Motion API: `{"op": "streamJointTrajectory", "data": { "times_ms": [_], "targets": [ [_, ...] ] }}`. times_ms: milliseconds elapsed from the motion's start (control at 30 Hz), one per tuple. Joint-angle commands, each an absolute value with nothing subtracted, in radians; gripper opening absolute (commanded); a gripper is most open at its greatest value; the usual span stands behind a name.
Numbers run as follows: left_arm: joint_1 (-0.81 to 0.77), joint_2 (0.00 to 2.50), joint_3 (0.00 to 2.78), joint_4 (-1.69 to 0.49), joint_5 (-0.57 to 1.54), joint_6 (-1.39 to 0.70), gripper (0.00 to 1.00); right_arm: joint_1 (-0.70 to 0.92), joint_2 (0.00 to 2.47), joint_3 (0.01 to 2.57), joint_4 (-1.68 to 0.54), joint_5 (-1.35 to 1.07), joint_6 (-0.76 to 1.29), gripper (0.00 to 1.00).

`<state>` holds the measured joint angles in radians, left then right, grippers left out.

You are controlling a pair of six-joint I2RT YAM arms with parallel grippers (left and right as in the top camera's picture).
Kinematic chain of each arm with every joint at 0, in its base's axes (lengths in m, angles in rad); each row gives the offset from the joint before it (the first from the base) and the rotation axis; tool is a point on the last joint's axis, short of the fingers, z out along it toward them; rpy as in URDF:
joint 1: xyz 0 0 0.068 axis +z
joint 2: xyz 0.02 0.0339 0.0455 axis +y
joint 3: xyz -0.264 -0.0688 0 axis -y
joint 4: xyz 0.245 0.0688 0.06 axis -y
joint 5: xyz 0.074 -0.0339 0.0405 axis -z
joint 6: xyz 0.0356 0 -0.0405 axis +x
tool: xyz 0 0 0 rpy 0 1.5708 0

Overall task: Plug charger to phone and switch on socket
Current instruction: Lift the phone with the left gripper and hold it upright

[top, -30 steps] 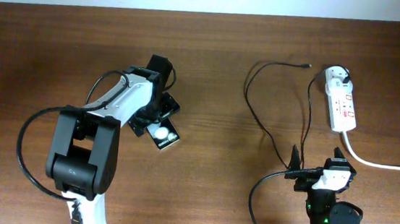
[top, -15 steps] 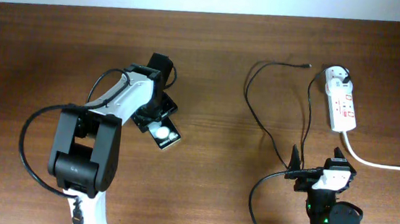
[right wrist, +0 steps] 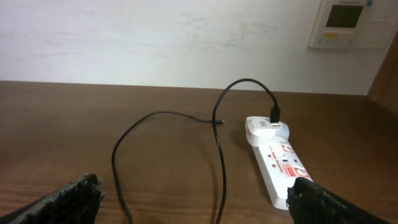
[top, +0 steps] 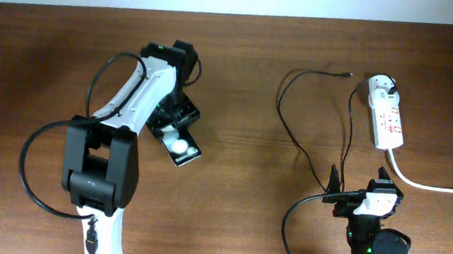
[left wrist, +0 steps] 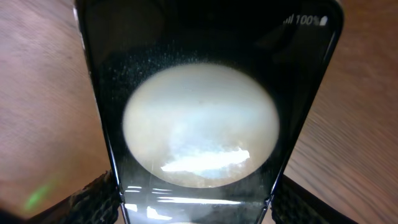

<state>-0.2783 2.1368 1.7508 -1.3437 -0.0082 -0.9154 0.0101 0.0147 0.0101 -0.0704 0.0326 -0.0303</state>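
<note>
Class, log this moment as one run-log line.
left gripper shut on phone | right gripper open, empty | charger not in phone | socket untouched

This looks like a lab or plain office room. A bare wood-grain worktop (top: 239,79) carries a left arm (top: 99,173) and a right arm (top: 374,239) at its six o'clock edge. Behind it stands a plain white wall (right wrist: 155,37), with a small display panel (right wrist: 345,22) fixed at two o'clock in the right wrist view

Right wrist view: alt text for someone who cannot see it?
A white socket strip lies on the wooden table, the charger's white adapter plugged into its far end. The thin black cable loops left, its plug tip lying free. The right gripper is open.
</note>
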Motion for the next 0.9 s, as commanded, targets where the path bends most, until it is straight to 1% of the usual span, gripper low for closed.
{"op": "streamJointTrajectory", "data": {
  "times_ms": [0, 67, 267, 300, 400, 500, 567, 733, 867],
  "targets": [
    [-0.270, 2.101, 1.883, -1.425, -0.023, -0.853, 0.57, 0.020, 0.009, 0.006, -0.079, 0.027, -0.034, 0.98],
    [-0.270, 2.051, 1.923, -1.456, -0.023, -0.819, 0.57, 0.020, 0.009, 0.006, -0.079, 0.027, -0.034, 0.99],
    [-0.270, 1.722, 1.926, -1.482, -0.026, -0.748, 0.58, 0.020, 0.009, 0.006, -0.079, 0.027, -0.034, 0.99],
    [-0.266, 1.633, 1.926, -1.504, -0.036, -0.738, 0.58, 0.020, 0.009, 0.006, -0.079, 0.027, -0.034, 0.99],
    [-0.244, 1.478, 1.926, -1.562, -0.093, -0.738, 0.59, 0.020, 0.009, 0.006, -0.079, 0.027, -0.034, 0.99],
    [-0.225, 1.346, 1.926, -1.612, -0.167, -0.739, 0.59, 0.020, 0.009, 0.006, -0.079, 0.027, -0.034, 0.99],
    [-0.220, 1.266, 1.915, -1.641, -0.173, -0.739, 0.59, 0.020, 0.009, 0.006, -0.079, 0.027, -0.034, 0.99],
    [-0.220, 1.187, 1.765, -1.619, -0.169, -0.828, 0.59, 0.020, 0.009, 0.006, -0.079, 0.027, -0.034, 0.98],
    [-0.220, 1.174, 1.471, -1.436, -0.023, -0.840, 0.59, 0.020, 0.009, 0.006, -0.079, 0.027, -0.034, 0.98]
  ]
}}
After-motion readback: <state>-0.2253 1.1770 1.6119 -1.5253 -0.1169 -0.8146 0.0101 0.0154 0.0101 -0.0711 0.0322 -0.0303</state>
